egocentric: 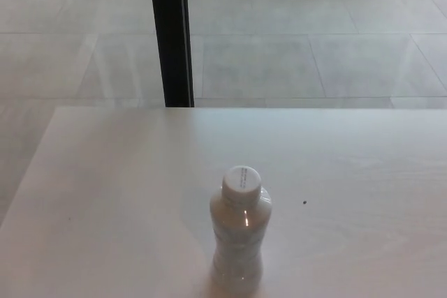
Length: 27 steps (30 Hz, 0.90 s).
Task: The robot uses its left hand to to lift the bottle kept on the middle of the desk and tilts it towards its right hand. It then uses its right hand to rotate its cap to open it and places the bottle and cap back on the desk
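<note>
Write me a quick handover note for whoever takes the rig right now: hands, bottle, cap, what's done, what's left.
Hands: neither the left nor the right shows in the head view.
Bottle: stands upright on the white desk, near the front edge, about mid-width.
Cap: white, on the bottle's neck.
Done: nothing visible; bottle untouched, cap not off.
Left: left hand lifts and tilts the bottle toward the right hand, right hand twists the cap off, both set back on the desk.
</note>
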Motion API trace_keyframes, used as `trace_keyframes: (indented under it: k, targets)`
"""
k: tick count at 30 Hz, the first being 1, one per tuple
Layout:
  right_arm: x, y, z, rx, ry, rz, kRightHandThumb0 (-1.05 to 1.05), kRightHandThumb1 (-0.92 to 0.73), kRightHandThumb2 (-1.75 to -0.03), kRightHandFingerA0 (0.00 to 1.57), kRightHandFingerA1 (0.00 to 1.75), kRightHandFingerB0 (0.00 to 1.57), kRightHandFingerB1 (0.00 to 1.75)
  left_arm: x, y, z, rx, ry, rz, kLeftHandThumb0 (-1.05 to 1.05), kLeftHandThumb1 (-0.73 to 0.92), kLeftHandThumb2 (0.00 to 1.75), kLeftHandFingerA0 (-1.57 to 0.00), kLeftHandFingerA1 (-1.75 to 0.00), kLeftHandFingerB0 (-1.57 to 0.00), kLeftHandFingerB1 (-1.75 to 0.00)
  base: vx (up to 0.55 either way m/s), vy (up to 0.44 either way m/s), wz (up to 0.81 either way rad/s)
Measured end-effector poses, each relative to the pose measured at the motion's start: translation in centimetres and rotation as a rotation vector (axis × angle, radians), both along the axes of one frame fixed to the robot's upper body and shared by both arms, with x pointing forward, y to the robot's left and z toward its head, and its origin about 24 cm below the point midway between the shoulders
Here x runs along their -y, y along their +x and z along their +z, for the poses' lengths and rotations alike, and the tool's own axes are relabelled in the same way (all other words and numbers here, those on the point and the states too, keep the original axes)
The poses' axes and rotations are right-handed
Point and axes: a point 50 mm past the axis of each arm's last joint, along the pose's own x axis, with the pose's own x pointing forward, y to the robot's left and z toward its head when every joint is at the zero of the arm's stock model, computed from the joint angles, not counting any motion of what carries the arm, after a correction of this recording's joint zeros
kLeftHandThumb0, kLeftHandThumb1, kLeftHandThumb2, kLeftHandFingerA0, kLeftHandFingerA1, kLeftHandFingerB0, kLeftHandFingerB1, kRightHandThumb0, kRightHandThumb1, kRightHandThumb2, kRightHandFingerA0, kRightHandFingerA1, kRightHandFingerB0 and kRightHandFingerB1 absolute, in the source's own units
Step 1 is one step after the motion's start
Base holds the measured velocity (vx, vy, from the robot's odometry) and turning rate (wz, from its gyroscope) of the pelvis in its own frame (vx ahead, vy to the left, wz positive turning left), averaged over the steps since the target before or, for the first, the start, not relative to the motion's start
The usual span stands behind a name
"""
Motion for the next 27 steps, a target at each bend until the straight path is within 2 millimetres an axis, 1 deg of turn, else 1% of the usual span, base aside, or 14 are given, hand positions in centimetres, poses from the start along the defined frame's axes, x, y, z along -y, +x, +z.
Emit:
trace_keyframes:
  k: [4,5,9,13,14,16,17,19,20,21,22,24,25,27]
  targets:
    - [1.4,1.1,2.0,0.121,-0.033,-0.057,-0.87,-0.75,-1.14,0.01,0.32,0.0,0.18,-1.4,2.7,1.4,0.15,0.056,0.043,-0.69,0.8,0.65,-0.13,-0.3,-0.07,-0.21,0.0,0.0,0.0]
    - [1.8,1.5,2.7,0.157,-0.046,-0.065,-0.81,-0.86,-0.8,0.0,0.33,0.0,0.02,-1.9,3.7,1.9,0.191,0.073,0.041,-0.68,0.78,0.64,-0.03,-0.24,-0.04,-0.22,0.0,0.0,0.0]
    - [3.3,3.5,5.8,0.306,-0.092,-0.082,-0.92,-0.78,-1.17,0.04,0.36,0.0,0.18,-3.9,8.2,4.4,0.344,0.148,0.001,-0.73,0.62,0.98,0.0,-0.24,-0.05,-0.26,0.0,0.0,0.0]
    - [3.8,6.2,9.3,0.48,-0.134,-0.047,-0.91,-0.74,-1.12,0.05,0.62,0.0,0.16,-5.6,14.0,8.5,0.533,0.237,-0.084,-0.79,0.69,0.62,-0.21,-0.3,-0.16,-0.27,0.0,0.0,0.0]
    - [3.7,6.8,10.0,0.515,-0.14,-0.034,-0.82,-0.67,-1.07,0.06,0.61,0.0,0.3,-5.8,15.2,9.5,0.576,0.252,-0.104,-0.39,0.26,0.92,-0.01,-0.53,0.0,-0.5,0.0,0.0,0.0]
    - [3.4,8.4,11.7,0.599,-0.149,0.004,-0.87,-0.88,-0.67,0.09,0.71,0.0,0.4,-5.8,18.1,11.9,0.682,0.284,-0.156,-0.8,0.5,0.87,-0.06,-0.5,-0.12,-0.42,0.0,0.0,0.0]
    - [3.2,9.0,12.3,0.631,-0.153,0.021,-0.9,-0.87,-0.66,0.11,0.76,0.02,0.45,-5.7,19.1,12.9,0.721,0.294,-0.176,-0.39,0.33,0.96,-0.03,-0.54,0.0,-0.49,0.0,0.0,0.0]
    - [2.5,10.4,13.9,0.708,-0.157,0.063,-1.04,-0.61,-1.02,0.44,0.68,0.3,0.56,-5.4,21.5,15.1,0.812,0.318,-0.226,-0.83,0.61,0.59,-0.22,-0.42,-0.31,-0.3,0.0,0.0,0.0]
    - [2.1,11.2,14.7,0.749,-0.156,0.089,-0.99,-0.85,-0.65,0.15,0.93,0.07,0.65,-5.0,22.7,16.2,0.861,0.326,-0.252,-0.83,0.7,0.61,-0.12,-0.45,-0.18,-0.32,0.0,0.0,0.0]
    - [1.6,11.9,15.3,0.781,-0.154,0.112,-0.99,-0.64,-1.04,0.19,0.82,0.12,0.66,-4.6,23.5,17.1,0.898,0.329,-0.274,-0.4,0.34,0.99,-0.04,-0.53,0.0,-0.49,0.0,0.0,0.0]
    - [0.9,13.0,16.1,0.822,-0.147,0.152,-1.02,-0.64,-1.06,0.16,0.79,0.12,0.64,-3.9,24.6,18.1,0.944,0.331,-0.309,-0.87,0.56,0.86,-0.11,-0.51,-0.07,-0.4,0.0,0.0,0.0]
    - [-0.2,14.2,16.9,0.863,-0.136,0.206,-1.01,-0.64,-1.05,0.11,0.71,0.09,0.62,-3.0,25.8,19.3,0.997,0.332,-0.355,-0.41,0.34,1.0,-0.04,-0.53,0.0,-0.5,0.0,0.0,0.0]
    - [-1.3,15.3,17.5,0.895,-0.125,0.258,-0.97,-0.65,-1.1,0.05,0.61,0.02,0.39,-2.1,26.6,20.4,1.04,0.333,-0.398,-0.83,0.53,0.98,-0.03,-0.45,-0.07,-0.37,0.0,0.0,0.0]
    - [-3.0,16.7,18.1,0.93,-0.102,0.326,-0.93,-0.66,-1.1,0.09,0.62,0.02,0.38,-0.9,27.4,21.7,1.098,0.328,-0.452,-0.75,0.55,0.95,-0.05,-0.5,-0.01,-0.37,0.0,0.0,0.0]
